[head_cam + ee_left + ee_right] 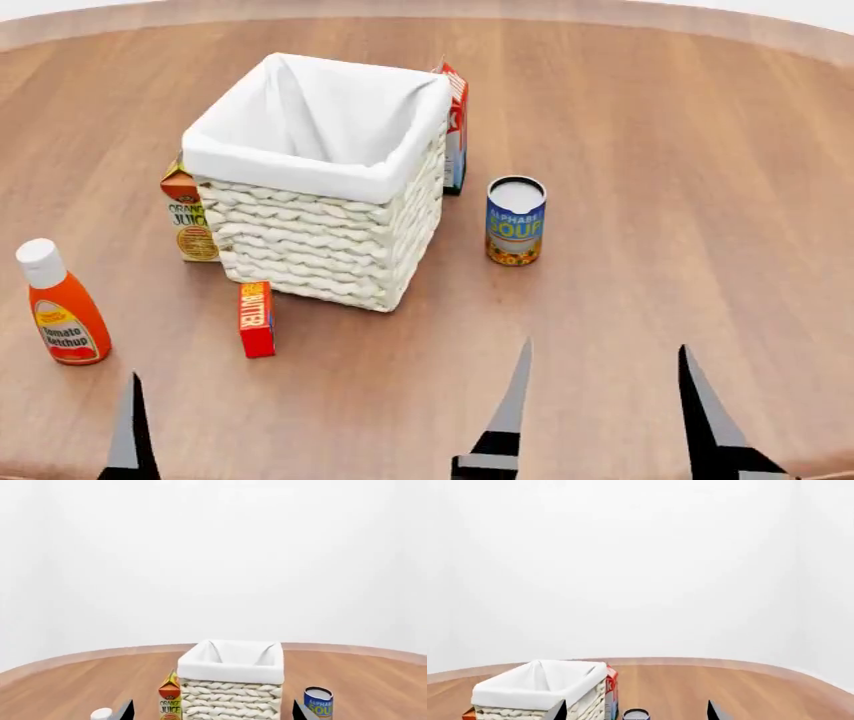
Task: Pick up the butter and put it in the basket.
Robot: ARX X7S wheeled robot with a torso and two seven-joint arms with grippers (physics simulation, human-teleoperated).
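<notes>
The butter, a slim red box with a yellow label, lies on the wooden table against the near corner of the basket. The basket is woven white with a cloth liner and nothing shows inside it. My right gripper hovers open near the front edge, to the right of the butter and well apart from it. Of my left gripper only one finger shows in the head view, at the lower left. Both wrist views show open, empty jaws: left gripper, right gripper. Neither wrist view shows the butter.
A ketchup bottle stands at the left. An orange juice carton leans by the basket's left side. A red-and-white milk carton stands behind the basket's right corner. A soup can stands to the basket's right.
</notes>
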